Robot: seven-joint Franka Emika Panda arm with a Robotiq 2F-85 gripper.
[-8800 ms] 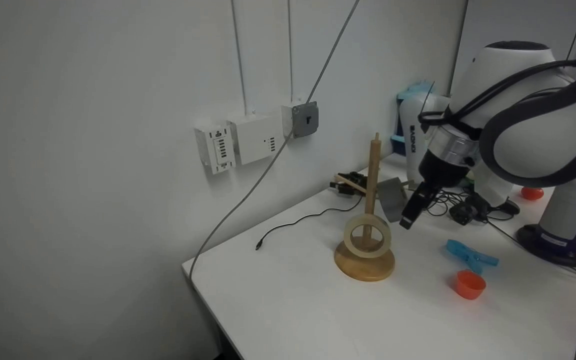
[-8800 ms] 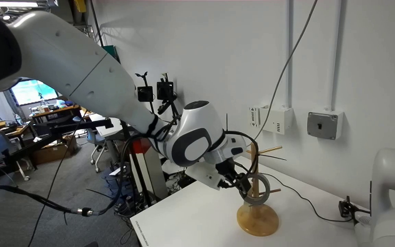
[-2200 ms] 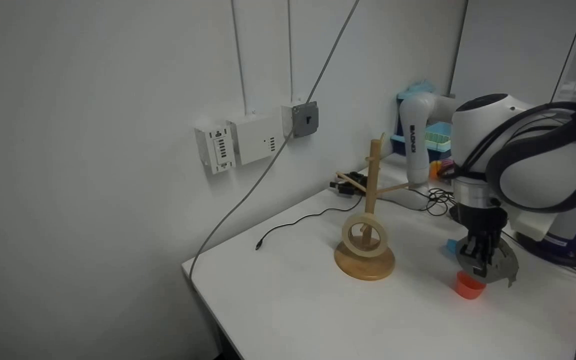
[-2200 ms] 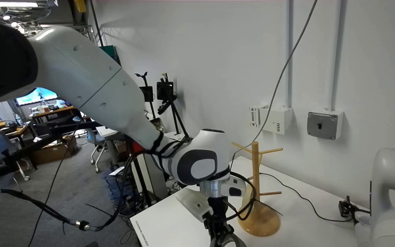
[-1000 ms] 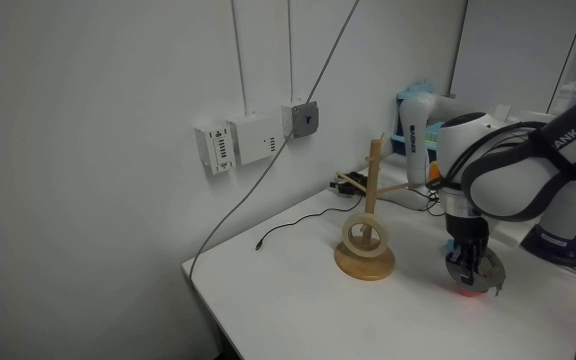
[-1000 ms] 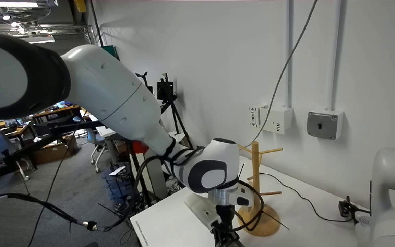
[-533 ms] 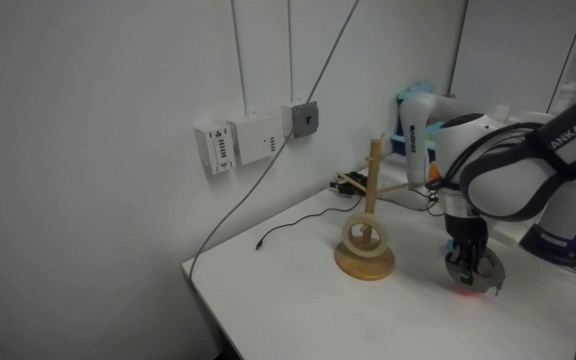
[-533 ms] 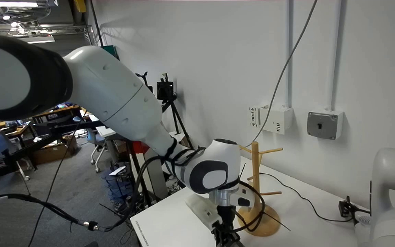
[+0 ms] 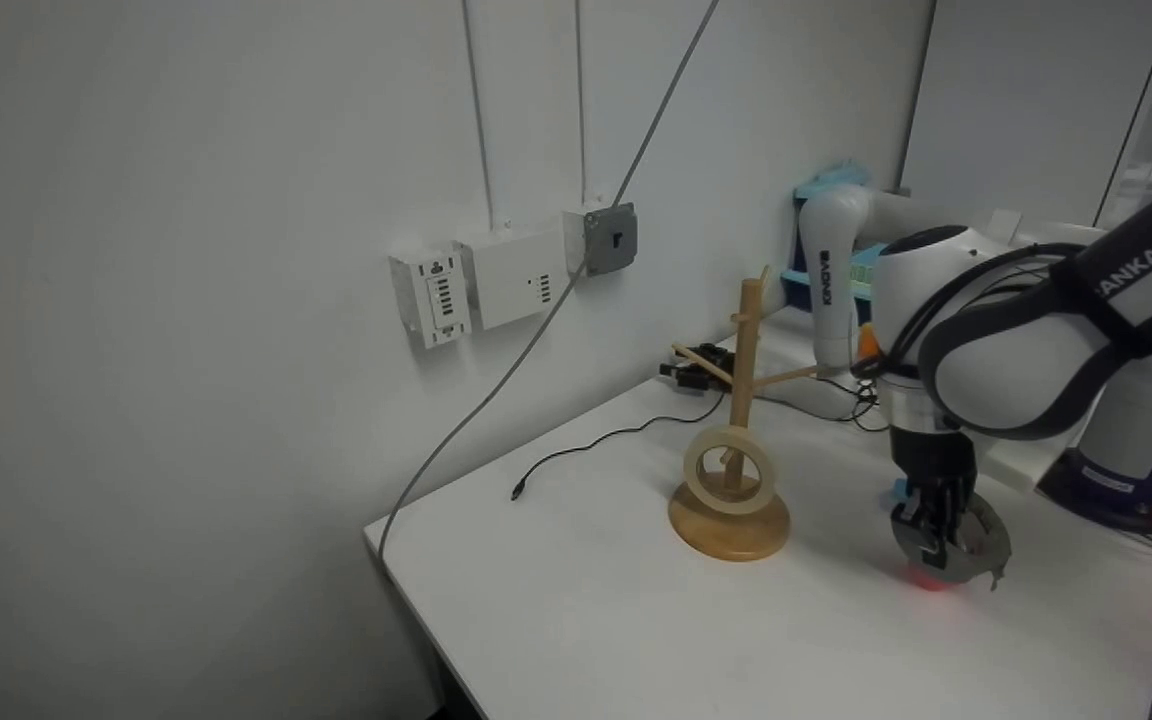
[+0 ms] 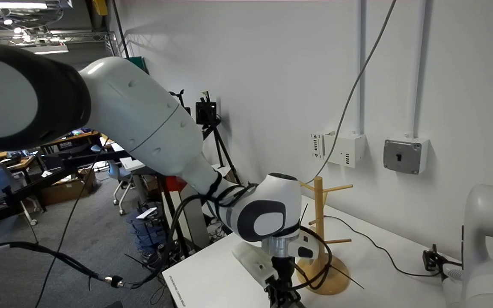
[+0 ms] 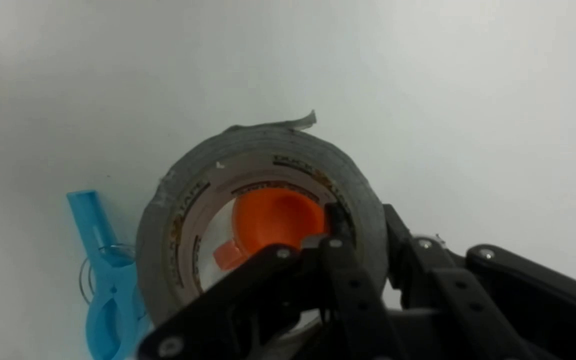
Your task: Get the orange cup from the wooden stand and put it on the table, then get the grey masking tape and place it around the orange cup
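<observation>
Mid-frame in the wrist view, one gripper (image 11: 365,217), nearly closed, pinches one grey tape roll (image 11: 155,260) by its wall; one orange cup (image 11: 273,220) on the white table (image 11: 493,125) shows through the hole. One blue clip (image 11: 118,280) lies lower left. In an exterior view, right of centre, one wooden stand (image 9: 743,395) carries one cream roll (image 9: 721,438).

Masking tape (image 11: 154,245) grey, core (image 11: 253,167) pale with dark lettering; cup (image 11: 273,217) orange; clip (image 11: 112,282) blue; table (image 9: 626,600) white.

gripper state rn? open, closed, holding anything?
Gripper: closed, holding the tape, its wall pinched from inside and outside the ring.
</observation>
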